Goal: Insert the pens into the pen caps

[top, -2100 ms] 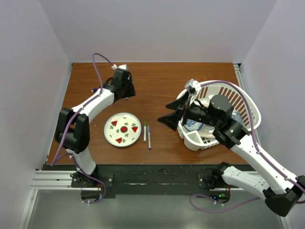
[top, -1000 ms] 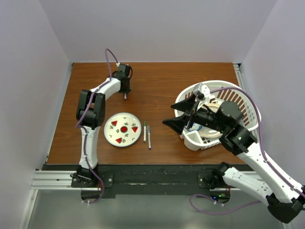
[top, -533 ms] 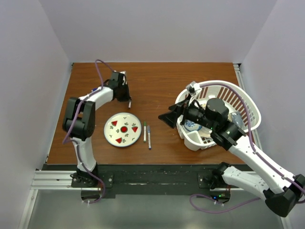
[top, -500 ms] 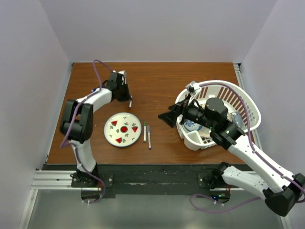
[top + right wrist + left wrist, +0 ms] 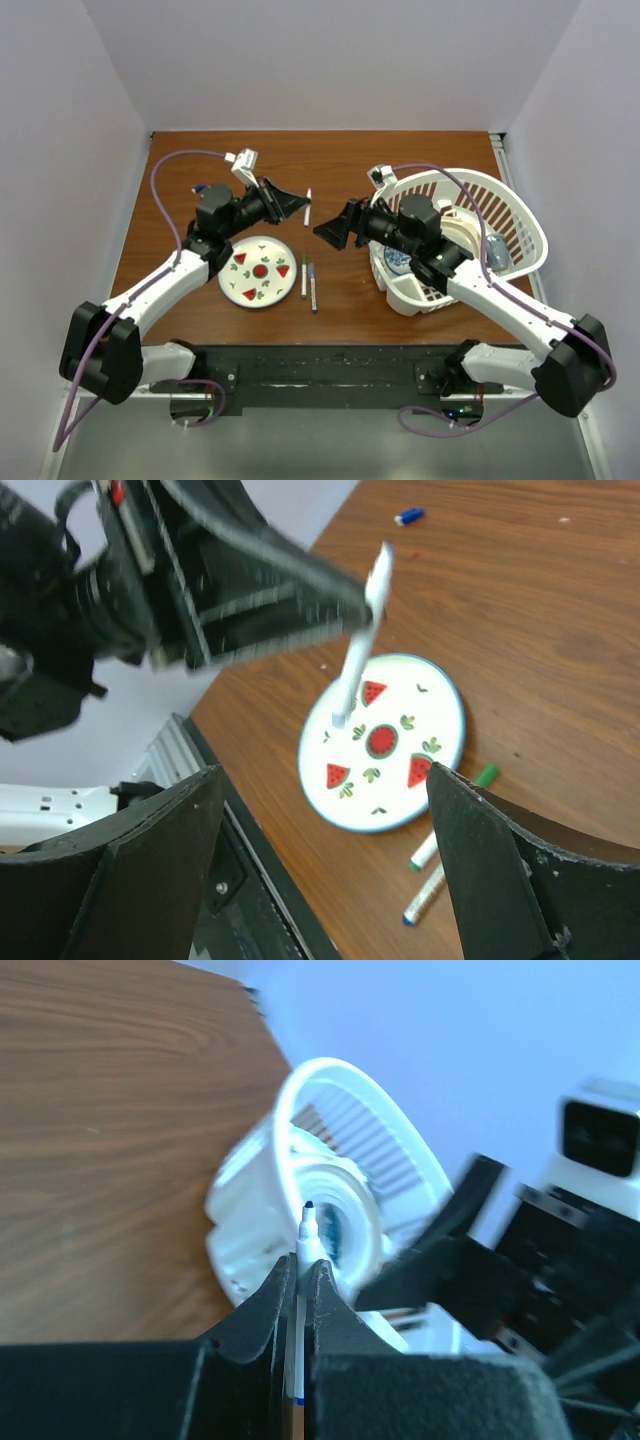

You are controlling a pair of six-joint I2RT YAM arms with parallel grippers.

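My left gripper (image 5: 293, 205) is shut on a white pen (image 5: 307, 207) and holds it in the air over the table's middle, tip forward (image 5: 307, 1222). My right gripper (image 5: 328, 232) is open and empty just right of that pen, facing it. In the right wrist view the held pen (image 5: 360, 645) hangs above the plate between my wide-spread fingers (image 5: 165, 865). Two more pens lie side by side right of the plate: one with a green end (image 5: 304, 276), one with a blue end (image 5: 312, 289). A small blue cap (image 5: 201, 188) lies at the far left (image 5: 410, 517).
A round white plate (image 5: 258, 271) with red watermelon marks sits left of the lying pens. A white laundry basket (image 5: 500, 190) holding crockery stands at the right, behind my right arm; it also shows in the left wrist view (image 5: 330, 1090).
My left arm has swung up from just left of the table's middle, lifting the white pen toward the right gripper. My right gripper has moved left, away from the basket, to face it.
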